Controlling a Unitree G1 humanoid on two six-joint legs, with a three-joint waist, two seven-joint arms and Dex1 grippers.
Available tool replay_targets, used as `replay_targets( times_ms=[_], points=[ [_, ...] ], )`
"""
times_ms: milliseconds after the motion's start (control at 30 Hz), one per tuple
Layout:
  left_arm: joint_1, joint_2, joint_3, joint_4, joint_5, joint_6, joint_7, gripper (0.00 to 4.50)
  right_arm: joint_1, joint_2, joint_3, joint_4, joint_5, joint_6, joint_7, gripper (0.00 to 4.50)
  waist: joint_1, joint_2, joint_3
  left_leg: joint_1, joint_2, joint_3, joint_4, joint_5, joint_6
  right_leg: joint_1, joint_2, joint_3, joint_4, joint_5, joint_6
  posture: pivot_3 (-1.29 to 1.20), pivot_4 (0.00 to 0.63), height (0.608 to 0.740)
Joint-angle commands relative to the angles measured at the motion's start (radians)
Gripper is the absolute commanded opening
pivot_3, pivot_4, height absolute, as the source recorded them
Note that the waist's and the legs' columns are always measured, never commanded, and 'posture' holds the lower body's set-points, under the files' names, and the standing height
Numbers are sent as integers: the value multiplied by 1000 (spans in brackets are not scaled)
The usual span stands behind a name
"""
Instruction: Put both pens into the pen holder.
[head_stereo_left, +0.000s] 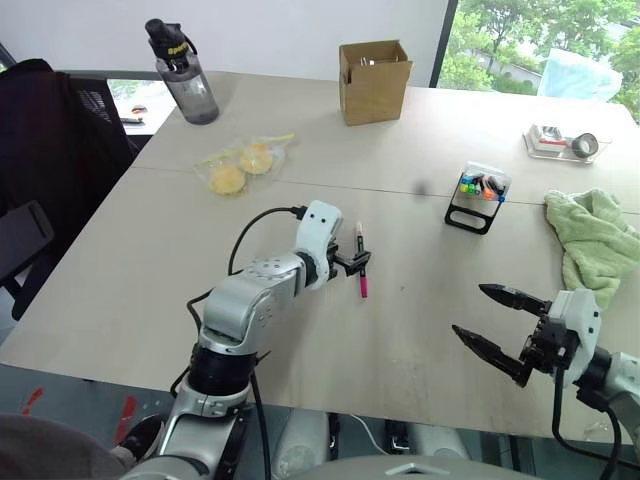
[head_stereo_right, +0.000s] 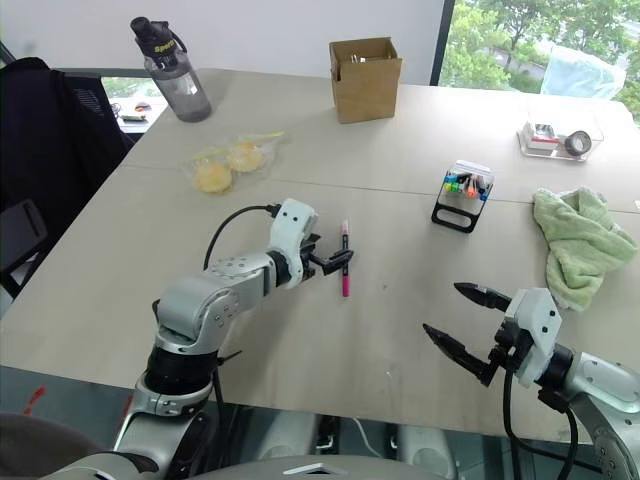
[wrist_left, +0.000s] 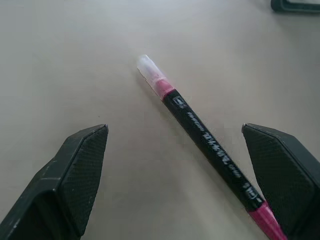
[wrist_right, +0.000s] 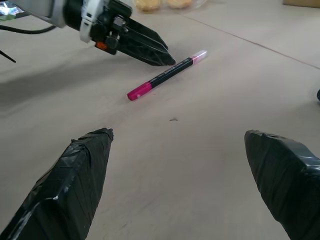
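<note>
**A:** Your left hand (head_stereo_left: 361, 262) is spread wide around the magenta pen (head_stereo_left: 361, 268), which lies flat on the bench (head_stereo_left: 150, 270), untouched by either finger. Your right hand (head_stereo_left: 499, 326) is released too, holding nothing, well apart from it.

**B:** How will it handle?

**A:** Light, stiff and smooth, so it may roll or pivot. Take the black barrel at its middle, not the tapered ends.

**B:** And the pen holder (head_stereo_left: 478, 197)?

**A:** Far across the bench, beside the green cloth (head_stereo_left: 592, 240). The blue-ended pen may be among the caps inside, but you can't tell from here.
</note>
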Motion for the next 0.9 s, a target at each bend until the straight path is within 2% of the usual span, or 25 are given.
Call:
replay_targets(
  times_ms=[33, 100, 233, 333, 367, 533, 600, 667, 800, 900],
  points=[
    [-10, -1, -15, -30, 27, 36, 33, 4427, 13, 4, -15, -57, 16, -19, -3, 4500, -4, 0, 0, 0, 0, 0, 0, 0, 0, 0, 0, 0, 0, 0, 0, 0, 150, 739],
    [-3, 0, -54, -34, 59, 65, 65, 4427, 12, 11, 2, -53, 5, -26, -5, 4500, -4, 0, 0, 1, 0, 0, 0, 0, 0, 0, 0, 0, 0, 0, 0, 0, 150, 739],
    [-2, -25, -44, -30, 79, 134, 107, 4427, -5, 17, 29, -51, -13, -28, -14, 4500, -3, 0, -1, 1, 0, 0, 0, 0, 0, 0, 0, 0, 0, 0, 0, 0, 150, 739],
    [5, -24, -55, -25, 110, 153, 140, 3739, -30, 12, 35, -44, -8, -24, -14, 4500, -5, 0, -1, 2, 0, 0, 0, 0, 0, 0, 1, 1, 1, 0, 0, 0, 150, 739],
    [7, -18, -58, -25, 119, 155, 145, 3365, -44, 9, 42, -42, -10, -21, -16, 4500, -5, 0, -2, 2, 0, 0, 0, 0, -1, 0, 1, 1, 1, 0, 0, 0, 150, 739],
    [20, -26, -53, -27, 130, 153, 159, 847, -122, -13, 53, -7, -7, -11, 4, 4500, -5, 0, -4, 6, 0, 0, 0, 0, -1, 3, 1, 1, 1, 0, 0, 0, 150, 739],
    [28, -27, -50, -22, 135, 136, 160, 48, -144, -19, 59, 8, -9, -11, 14, 4500, -5, 0, -5, 12, 0, 0, -1, 0, -1, 9, 1, 1, 0, 0, 0, 0, 150, 739],
    [40, -30, -45, -19, 144, 120, 163, 48, -159, -20, 70, 22, -17, -15, 21, 4500, -4, 0, -5, 17, 0, 0, -3, -2, 3, 15, 1, 1, -2, -1, 0, 0, 150, 739],
    [58, -51, -15, -27, 131, 35, 137, 48, -198, -8, 93, 26, -3, 14, -5, 4500, -3, 0, -5, 16, 0, 0, -3, -2, 3, 15, 0, 1, -3, 0, 0, 0, 150, 739],
    [65, -39, -5, -12, 148, 44, 143, 48, -237, 3, 106, 37, 4, 26, -14, 4500, -2, -1, -5, 16, 1, 0, -3, 0, 0, 15, 0, 1, -3, 0, -1, 0, 150, 739]
  ],
)
